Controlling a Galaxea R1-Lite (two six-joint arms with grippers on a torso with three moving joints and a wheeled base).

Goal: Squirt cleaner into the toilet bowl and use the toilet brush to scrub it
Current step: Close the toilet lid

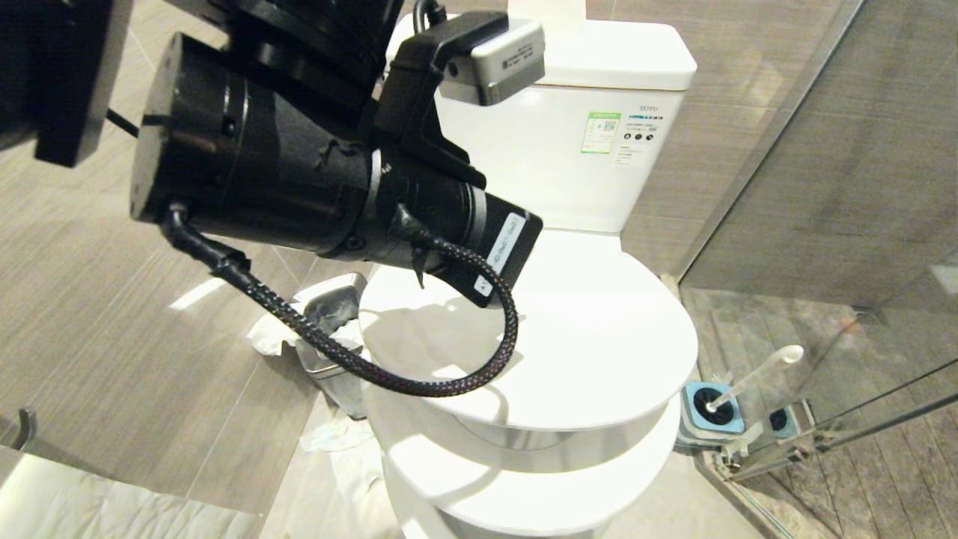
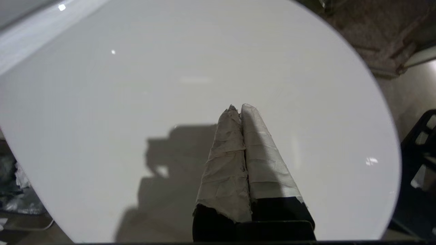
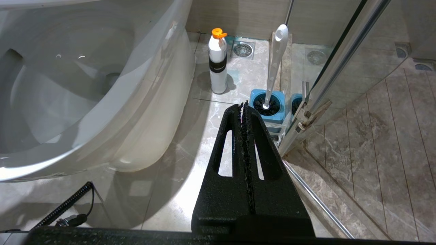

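Bathroom, brown tile floor, glass shower partition at right of head view. Toilet bowl (image 1: 569, 359) centre frame, lid part-way up. Left gripper (image 2: 241, 109), taped fingers pressed together and empty, hovers over the lid (image 2: 204, 68). Judgement: lid must be pushed shut; press it down from on top, not from below. Toilet brush (image 1: 756, 378) stands in its blue holder (image 1: 715, 410), lower right. Right gripper (image 3: 243, 106) closed, empty, parked low. Cleaner bottle (image 3: 217, 61) stands beside the bowl. Small bin (image 1: 329, 329) crowds the bowl's left side.

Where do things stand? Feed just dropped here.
Left gripper shut, over part-open lid. Right gripper shut, parked low. Toilet brush in holder. Lid leaves the bowl open.
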